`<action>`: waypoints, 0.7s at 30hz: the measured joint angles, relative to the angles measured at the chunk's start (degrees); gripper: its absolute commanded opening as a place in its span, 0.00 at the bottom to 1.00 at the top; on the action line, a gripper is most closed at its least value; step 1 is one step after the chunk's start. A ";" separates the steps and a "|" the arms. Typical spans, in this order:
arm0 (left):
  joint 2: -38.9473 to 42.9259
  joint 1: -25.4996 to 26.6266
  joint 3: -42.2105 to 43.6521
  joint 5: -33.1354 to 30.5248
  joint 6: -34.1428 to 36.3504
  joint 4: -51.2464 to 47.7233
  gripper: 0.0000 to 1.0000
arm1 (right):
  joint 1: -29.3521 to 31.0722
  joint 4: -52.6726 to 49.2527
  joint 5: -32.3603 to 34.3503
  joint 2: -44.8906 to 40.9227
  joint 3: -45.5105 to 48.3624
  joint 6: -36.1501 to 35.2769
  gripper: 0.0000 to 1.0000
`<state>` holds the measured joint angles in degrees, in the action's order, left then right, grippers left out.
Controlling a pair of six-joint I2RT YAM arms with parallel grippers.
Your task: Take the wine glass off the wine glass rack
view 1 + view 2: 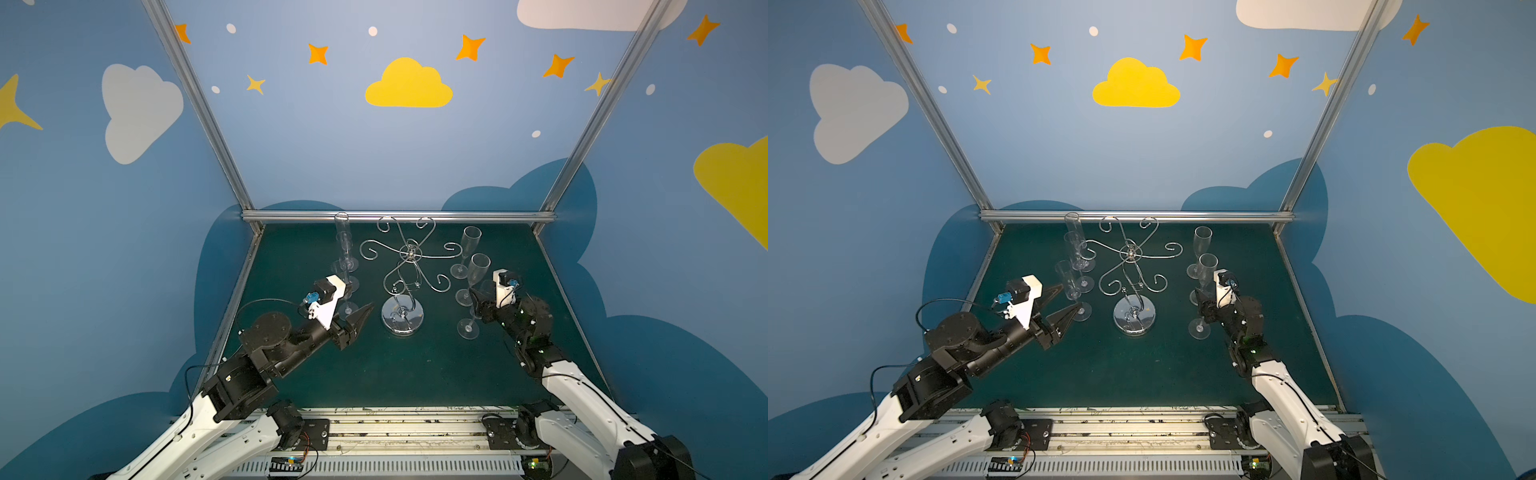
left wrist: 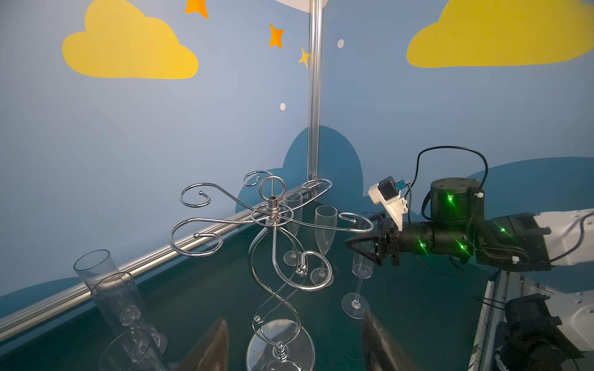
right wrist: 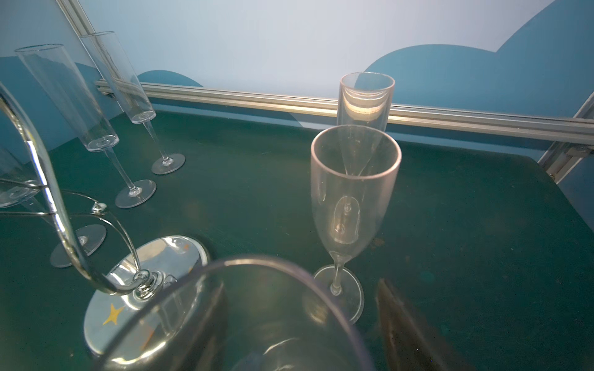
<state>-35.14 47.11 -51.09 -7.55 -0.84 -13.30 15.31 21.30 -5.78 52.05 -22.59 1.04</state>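
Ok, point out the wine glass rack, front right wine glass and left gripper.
wine glass rack [image 1: 402, 316]: in a top view, on its round base.
front right wine glass [image 1: 468, 329]: in a top view, on its foot.
left gripper [image 1: 1071, 295]: in a top view, midway between fingertips.

in both top views the right end effector [image 1: 476, 305] is mostly hidden under its own arm [image 1: 523, 324], which also covers the bowl of the near right wine glass [image 1: 468, 328]; whether it touches the glass cannot be told. in the right wrist view that glass is a blurred rim cut off by the picture's edge, and the fingers [image 3: 405, 327] are dark smears. the left wrist view cuts off the blurred fingers [image 2: 212, 347] of the left end effector [image 2: 294, 318] and the base of the wine glass rack [image 2: 299, 340]
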 measured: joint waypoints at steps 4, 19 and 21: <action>0.13 0.00 0.02 -0.46 0.26 0.00 0.72 | 0.00 -2.03 -0.94 -1.86 0.00 -0.07 0.85; 3.23 -0.13 1.09 -8.92 6.23 1.38 0.78 | 0.00 -8.66 -5.49 -18.80 -0.61 -1.36 0.89; 2.99 -0.26 0.59 -10.25 8.20 1.44 0.79 | 0.00 -9.73 -5.46 -19.71 -2.75 -1.66 0.90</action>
<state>-32.14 46.85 -50.50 -17.80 7.35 -11.86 15.31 11.57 -11.25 32.34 -25.34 -0.62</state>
